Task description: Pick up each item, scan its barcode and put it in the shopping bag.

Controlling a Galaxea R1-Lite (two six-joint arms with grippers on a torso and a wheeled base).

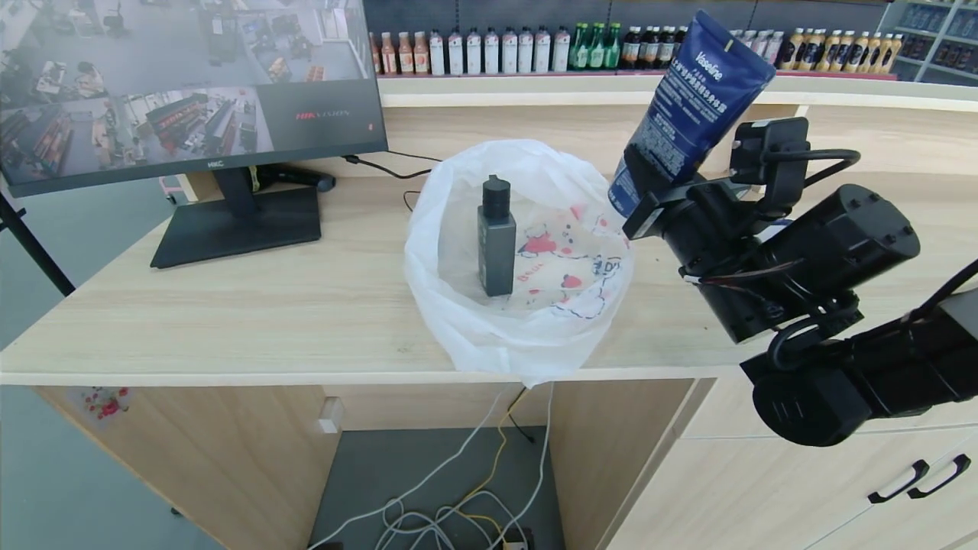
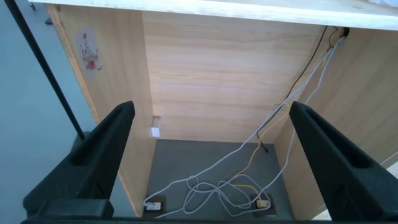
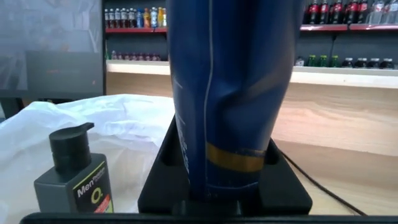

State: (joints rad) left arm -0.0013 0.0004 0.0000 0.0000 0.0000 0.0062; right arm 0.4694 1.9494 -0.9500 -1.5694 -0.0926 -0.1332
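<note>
Two tools: right tool [image 1: 646, 208] pinches a blue tube [image 1: 691, 99] near the shopping bag [image 1: 451, 305], left tool [image 2: 211, 111] stands spread.

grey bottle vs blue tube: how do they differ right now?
Look: the grey bottle is squarish and dark grey with a black cap. The blue tube is flattened and dark blue with white print.
Place: the grey bottle stands inside the shopping bag. The blue tube is held in the air by the right gripper.
Pose: the grey bottle is upright, while the blue tube leans, wide end up.
Both are printed containers.
</note>
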